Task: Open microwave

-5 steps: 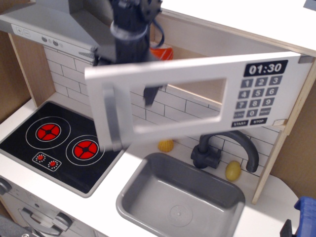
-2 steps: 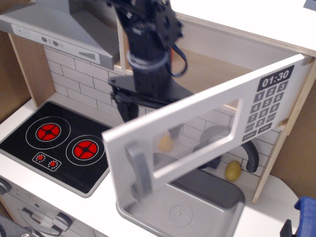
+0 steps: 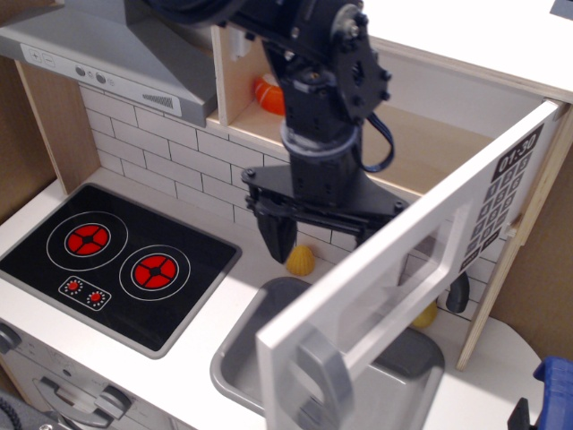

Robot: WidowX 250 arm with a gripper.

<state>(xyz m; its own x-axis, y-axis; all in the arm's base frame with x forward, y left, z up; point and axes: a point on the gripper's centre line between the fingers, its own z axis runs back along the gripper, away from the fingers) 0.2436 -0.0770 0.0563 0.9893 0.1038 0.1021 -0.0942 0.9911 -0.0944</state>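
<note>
The microwave [image 3: 430, 148] is a pale wood box high on the back wall. Its wide white door [image 3: 403, 269] is hinged on the right and stands swung far out toward me, over the sink. The grey bar handle [image 3: 322, 376] is at the door's near end and the black keypad [image 3: 506, 193] at the hinge end. My black gripper [image 3: 327, 235] hangs in front of the open cavity, behind the door. It is open and holds nothing. Its left finger [image 3: 277, 237] shows and the right one is partly hidden by the door. An orange object [image 3: 267, 97] lies inside at the left.
A grey range hood [image 3: 107, 63] hangs at the upper left above a black stove top [image 3: 116, 260]. A grey sink [image 3: 255, 345] lies under the door, with a dark faucet [image 3: 458, 291] and two yellow toys [image 3: 301, 261] [image 3: 426, 313] behind it. A blue object [image 3: 555, 381] is at the right edge.
The door has swung from partly open to wide open, its handle end moving toward me and down. My gripper has moved down and right in front of the cavity.
</note>
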